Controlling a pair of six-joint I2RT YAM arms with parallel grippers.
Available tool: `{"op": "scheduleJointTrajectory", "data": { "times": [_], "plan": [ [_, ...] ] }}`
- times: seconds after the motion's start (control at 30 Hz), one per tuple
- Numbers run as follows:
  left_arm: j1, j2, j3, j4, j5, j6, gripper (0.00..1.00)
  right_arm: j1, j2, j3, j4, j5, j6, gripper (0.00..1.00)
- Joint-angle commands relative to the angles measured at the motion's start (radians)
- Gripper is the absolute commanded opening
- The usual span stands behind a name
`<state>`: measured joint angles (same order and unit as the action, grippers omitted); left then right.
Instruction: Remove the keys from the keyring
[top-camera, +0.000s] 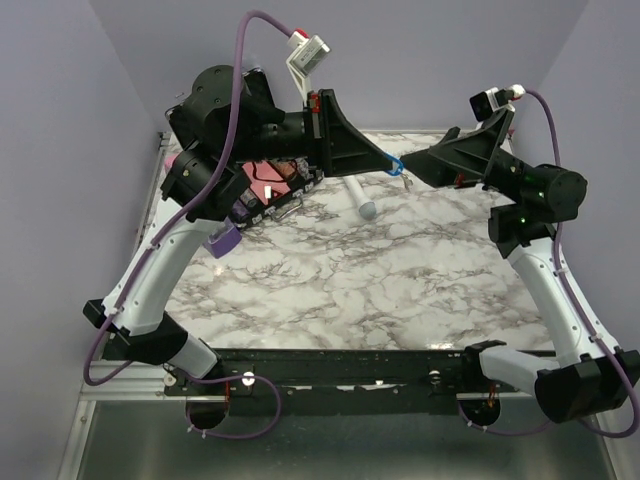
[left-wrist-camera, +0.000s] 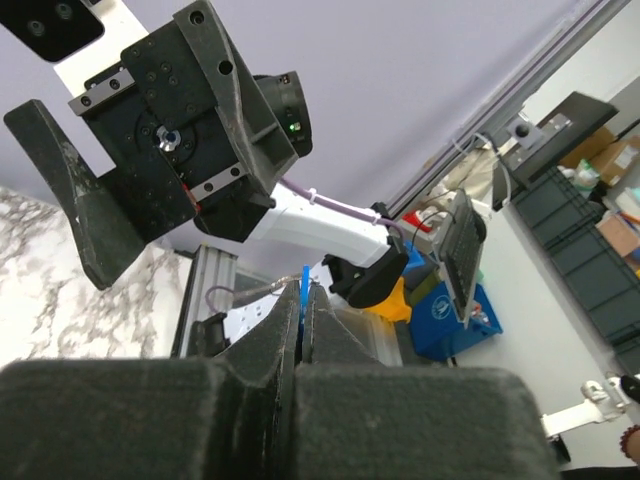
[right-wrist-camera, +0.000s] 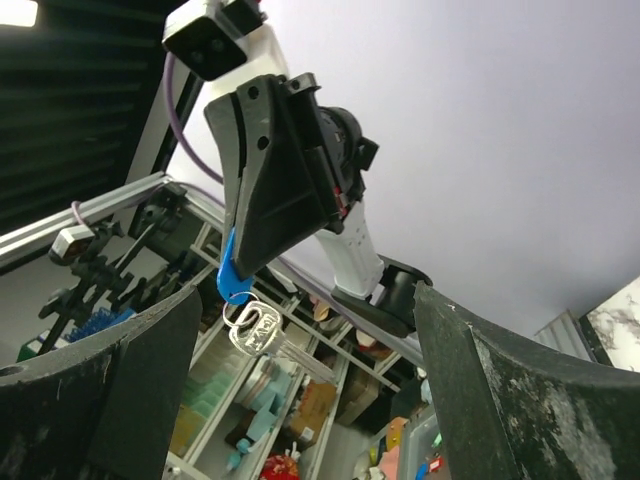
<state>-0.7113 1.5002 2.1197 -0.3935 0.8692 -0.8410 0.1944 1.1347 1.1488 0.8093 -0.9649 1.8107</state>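
Note:
My left gripper (top-camera: 383, 158) is shut on the small blue keyring (top-camera: 396, 166), held in the air above the back of the marble table (top-camera: 400, 280). In the left wrist view the blue edge (left-wrist-camera: 303, 272) shows between the closed fingertips of the gripper (left-wrist-camera: 302, 292). In the right wrist view the left gripper (right-wrist-camera: 272, 200) pinches the blue keyring (right-wrist-camera: 230, 277). A silver key (right-wrist-camera: 262, 336) hangs from it on a thin wire loop. My right gripper (right-wrist-camera: 305, 385) is open, with the key between its fingers and touching neither. It faces the left one (top-camera: 422, 167).
A white wand (top-camera: 361, 198) lies on the table under the grippers. A pink and dark clutter of objects (top-camera: 270, 182) sits at the back left under the left arm, with a purple piece (top-camera: 225, 238) beside it. Purple walls enclose the back and sides.

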Motion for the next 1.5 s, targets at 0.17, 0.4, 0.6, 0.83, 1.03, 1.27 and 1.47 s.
{"op": "scheduleJointTrajectory", "data": {
  "times": [0.17,0.4,0.6,0.83,1.03,1.27,1.47],
  "plan": [
    [-0.016,0.048,0.065,0.159,0.037,-0.119,0.00,0.091,0.037,0.078,0.082,0.035,-0.002,0.94],
    [-0.017,0.063,0.088,0.185,0.036,-0.138,0.00,0.151,0.060,0.101,0.162,0.078,0.041,0.93],
    [-0.016,0.077,0.094,0.229,0.037,-0.167,0.00,0.166,0.082,0.117,0.289,0.129,0.128,0.91],
    [-0.016,0.092,0.100,0.277,0.030,-0.190,0.00,0.183,0.100,0.149,0.323,0.149,0.150,0.90],
    [-0.014,0.120,0.132,0.288,0.033,-0.202,0.00,0.189,0.111,0.164,0.347,0.163,0.168,0.86],
    [-0.010,0.130,0.143,0.308,0.030,-0.210,0.00,0.192,0.117,0.166,0.363,0.170,0.177,0.75],
    [-0.001,0.134,0.143,0.317,0.028,-0.211,0.00,0.194,0.122,0.161,0.378,0.181,0.190,0.65]
  ]
}}
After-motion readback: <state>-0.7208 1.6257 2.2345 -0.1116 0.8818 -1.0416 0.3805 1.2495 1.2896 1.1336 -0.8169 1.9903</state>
